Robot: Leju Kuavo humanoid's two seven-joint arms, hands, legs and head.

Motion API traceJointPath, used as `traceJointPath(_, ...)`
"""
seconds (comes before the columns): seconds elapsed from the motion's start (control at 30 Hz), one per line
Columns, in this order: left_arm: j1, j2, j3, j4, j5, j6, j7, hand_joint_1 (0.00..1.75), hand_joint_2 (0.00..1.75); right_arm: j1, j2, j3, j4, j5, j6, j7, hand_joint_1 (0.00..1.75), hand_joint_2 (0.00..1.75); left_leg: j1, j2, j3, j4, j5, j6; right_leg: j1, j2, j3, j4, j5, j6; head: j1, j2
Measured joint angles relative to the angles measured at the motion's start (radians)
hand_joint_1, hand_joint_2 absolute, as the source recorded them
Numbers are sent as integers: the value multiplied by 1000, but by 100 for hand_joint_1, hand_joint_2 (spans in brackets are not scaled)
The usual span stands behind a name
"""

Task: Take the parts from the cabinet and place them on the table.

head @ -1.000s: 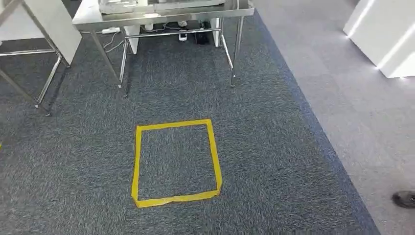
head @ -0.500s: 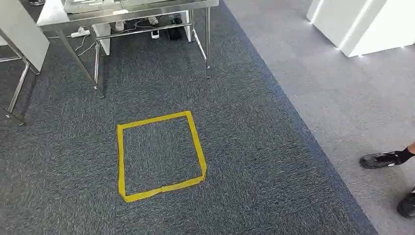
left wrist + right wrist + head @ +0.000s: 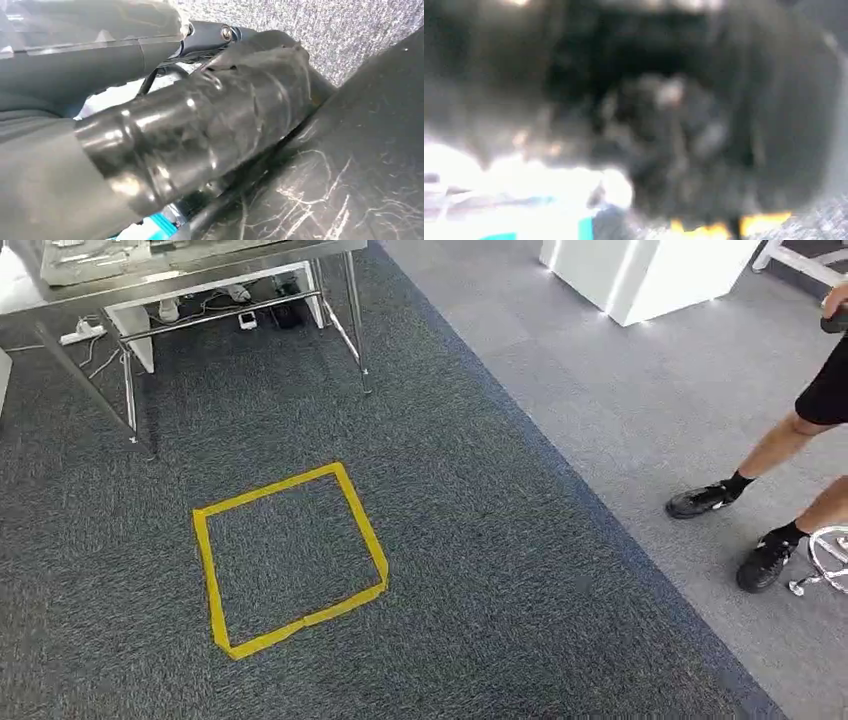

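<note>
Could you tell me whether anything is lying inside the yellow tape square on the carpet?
No, the yellow tape square encloses only bare carpet.

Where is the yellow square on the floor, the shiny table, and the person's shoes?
yellow tape square [image 3: 208, 570], head view, on its left strip of tape.
metal table [image 3: 355, 310], head view, on its near right leg.
person's shoe [image 3: 700, 500], head view, on the black shoe farther from the camera.

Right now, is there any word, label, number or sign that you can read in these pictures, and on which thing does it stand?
No text can be read in any view.
The yellow tape square on the carpet is a mark without letters.
The things on the steel table are too small to show any label.
The right wrist view is too blurred to read.
</note>
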Motion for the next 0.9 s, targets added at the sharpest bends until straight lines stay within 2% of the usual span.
traceJointPath(0.07, -4, 0, 1, 0, 0, 1, 1, 0, 0, 0, 0, 3, 0, 0, 0, 0, 0, 0, 0, 21, -2, 1, 5, -11, -1, 22, -13, -2, 4, -13, 0, 0)
traceJointPath(0.1, -3, 2, 2, 0, 0, 1, 1, 0, 0, 1, 0, 3, 0, 0, 0, 0, 0, 0, 4, 1, -7, 8, -5, -21, -9, 29, -14, -9, 13, -22, 0, 0)
traceJointPath(0.13, -2, 2, 2, 0, 0, 1, 0, 0, 0, -1, 0, 3, 0, 0, 0, 0, 0, 0, 7, -68, -21, 42, -41, -27, -8, 37, -21, -9, 18, -31, 0, 0)
traceJointPath(0.17, -3, 2, 3, 0, 0, 1, -2, 0, 0, -2, 0, 3, 0, 0, 0, 0, 0, 0, 10, -96, -46, 102, -86, -29, -5, 43, -28, -9, 24, -39, 0, 0)
traceJointPath(0.23, -4, 2, 3, 0, 0, 1, -2, 0, 0, -2, 0, 4, 0, 0, -1, -2, 0, 0, 12, -112, -107, 257, -165, -30, 1, 61, -44, -7, 34, -45, 0, 0)
traceJointPath(0.27, -4, 2, 3, 0, 0, 2, -2, 0, 0, -1, 0, 5, 0, 2, -3, -5, 0, 0, 12, -112, -123, 305, -174, -30, 3, 74, -52, -5, 38, -45, 0, 0)
traceJointPath(0.3, -4, 2, 4, 0, 0, 2, -1, 0, 0, 0, 0, 6, 0, 4, -5, -8, 0, 0, 12, -112, -118, 305, -157, -28, 4, 89, -58, -1, 41, -44, 0, 0)
traceJointPath(0.33, -4, 2, 4, 0, 0, 2, 1, 0, 0, 1, 0, 8, 0, 5, -7, -12, 0, 0, 12, -113, -96, 267, -124, -26, 4, 101, -63, 3, 43, -43, 0, 0)
traceJointPath(0.37, -3, 1, 4, 0, -1, 3, 2, 0, 0, 1, 0, 11, 0, 6, -8, -18, 0, 0, 13, -118, -48, 179, -71, -22, 4, 117, -66, 7, 45, -41, 0, 0)
traceJointPath(0.4, -1, 1, 4, 0, -1, 3, 2, 0, 0, 0, 0, 11, 0, 10, -8, -20, 0, 0, 14, -138, -1, 86, -29, -18, 4, 131, -68, 10, 46, -38, 0, 0)
traceJointPath(0.43, 2, 2, 4, 0, -1, 4, 3, 0, 0, 0, 0, 12, 0, 12, -8, -21, 0, 0, 15, -185, 25, 24, -28, -11, 2, 141, -73, 12, 49, -34, 0, 0)
traceJointPath(0.47, 4, 1, 4, 0, -1, 6, 3, 0, 0, -2, 1, 13, 0, 14, -8, -21, 0, 0, 14, -200, 36, 8, -25, -10, 6, 152, -80, 15, 55, -27, 0, 0)
traceJointPath(0.57, -1, -1, 5, 0, 0, 8, 5, 0, 0, 1, 1, 18, 0, 19, -8, -22, 0, 0, 11, -173, 25, -1, -27, -5, 3, 180, -92, 10, 72, -4, 0, 0)
traceJointPath(0.6, 1, -3, 6, 0, 4, 9, 5, 0, 0, 2, 0, 20, 1, 24, -9, -21, 0, 0, 22, -162, 25, -17, -16, 5, 6, 177, -95, 15, 71, -1, 0, 0)
traceJointPath(0.63, 3, -5, 11, 0, 19, 10, 5, 0, 0, 1, 0, 26, 1, 34, -5, -12, 0, 0, 19, -145, 27, -21, -11, 12, 6, 127, -105, 37, 52, -2, 0, 0)
traceJointPath(0.67, 7, -5, 22, 0, 37, 10, 5, 0, 0, -3, 0, 34, 1, 46, 10, 6, 0, 0, 18, -133, 24, -21, -8, 20, 6, 96, -130, 91, 9, 1, 0, 0)
traceJointPath(0.73, 21, -6, 45, 0, 64, 9, 3, 0, 0, -8, 0, 53, 1, 66, 31, 38, 0, 0, 14, -103, 19, -20, -7, 21, 2, 81, -192, 237, -70, 10, 0, 0)
traceJointPath(0.77, 25, -6, 53, 0, 71, 8, 2, 0, 0, -8, 0, 61, 1, 72, 34, 44, 0, 0, 13, -88, 16, -19, -7, 21, 1, 79, -215, 296, -88, 14, 0, 0)
traceJointPath(0.8, 26, -6, 59, 0, 74, 7, 2, 0, 0, -8, 0, 66, 1, 74, 35, 50, 0, 0, 12, -74, 15, -16, -7, 21, 1, 75, -214, 307, -81, 16, 0, 0)
traceJointPath(0.83, 26, -6, 64, 0, 76, 6, 2, 0, 0, -8, 0, 69, 1, 74, 35, 53, 0, 0, 12, -64, 15, -15, -8, 20, 1, 72, -190, 273, -55, 17, 0, 0)
traceJointPath(0.9, 26, -7, 72, 0, 76, 6, 3, 0, 0, -8, -2, 77, 1, 74, 35, 54, 0, 0, 13, -46, 18, -11, -13, 15, 1, 51, -92, 108, 23, 14, 0, 0)
